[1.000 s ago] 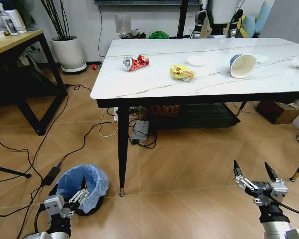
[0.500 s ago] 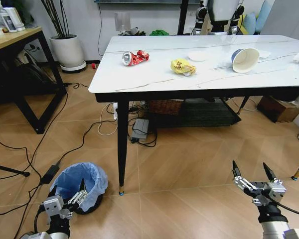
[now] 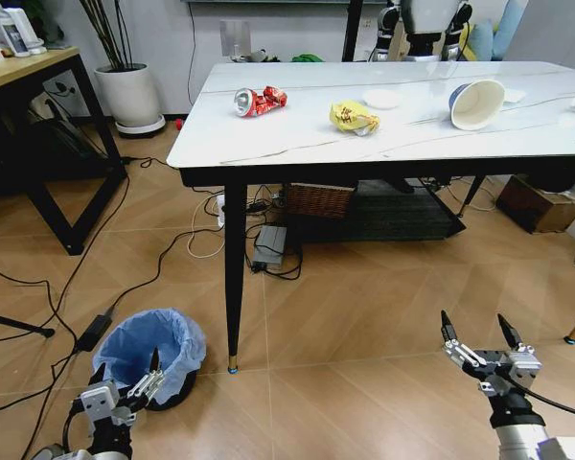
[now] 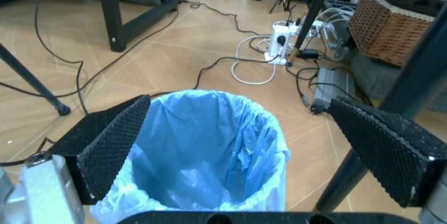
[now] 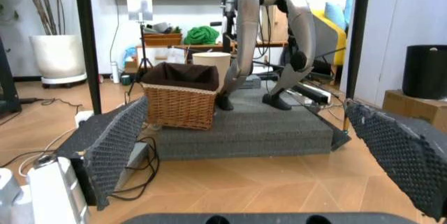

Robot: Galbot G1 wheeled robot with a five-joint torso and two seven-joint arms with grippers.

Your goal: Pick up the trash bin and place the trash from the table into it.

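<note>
Our view has dipped: the table (image 3: 297, 144) with its trash (image 3: 259, 100) has slid toward twelve o'clock. The trash bin (image 3: 151, 353) stands at seven. Our left gripper (image 3: 146, 376) has closed in on its rim, jaws wide; our right gripper (image 3: 475, 337) waits wide at five.

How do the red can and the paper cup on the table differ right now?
The can is crushed, red and silver; the cup keeps its round shape, white with a blue outside. The can lies near the table's left end; the cup lies toward the right, past the yellow wrapper. The cup looks larger, its wide mouth facing the camera. Both lie on their sides, untouched by either gripper.
</note>
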